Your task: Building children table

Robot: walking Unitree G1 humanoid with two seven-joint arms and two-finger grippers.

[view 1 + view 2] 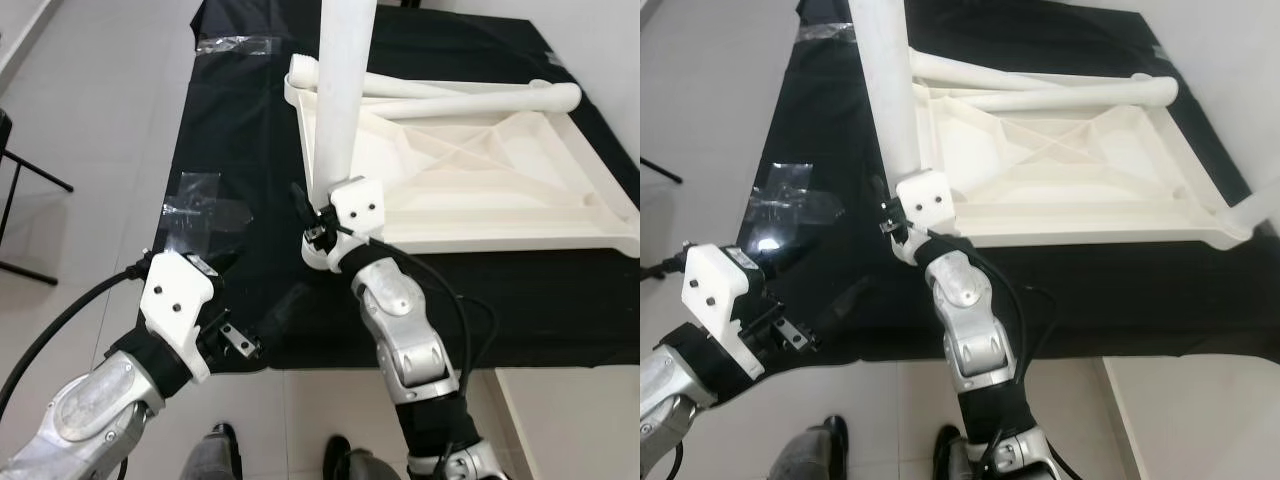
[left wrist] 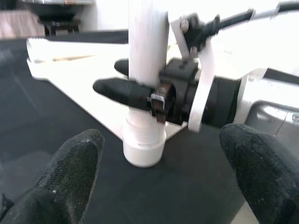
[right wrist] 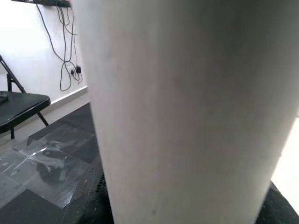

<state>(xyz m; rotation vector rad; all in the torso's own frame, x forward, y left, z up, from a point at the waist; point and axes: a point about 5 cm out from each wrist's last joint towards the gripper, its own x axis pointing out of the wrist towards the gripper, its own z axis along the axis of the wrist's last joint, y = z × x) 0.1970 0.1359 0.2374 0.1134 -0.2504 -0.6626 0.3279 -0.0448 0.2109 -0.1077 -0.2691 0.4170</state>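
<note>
The black cloth-covered table [image 1: 250,150] carries the work; note the patches of clear tape [image 1: 205,205] on it. On the cloth lies the white tabletop [image 1: 480,190], underside up, its ribbed panel exposed, with two loose table legs [image 1: 470,97] resting across its far edge. The upright table leg [image 1: 340,90] stands with its long axis near vertical, and its threaded lower end meets the tabletop's near left corner, where you can judge the socket to be. Your right gripper [image 1: 312,212] is clamped on this leg low down: in the left wrist view its black fingers [image 2: 119,88] wrap the shaft just above the thread. Your left gripper [image 2: 159,186] sits near the cloth's front edge, its two fingers spread wide and holding nothing, aimed toward the leg's foot but well short of it. The leg therefore lies ahead of and to the right of the left gripper, and the right arm is the nearer one. The coming move likely turns on keeping the leg's axis square to the corner while it is screwed home.
</note>
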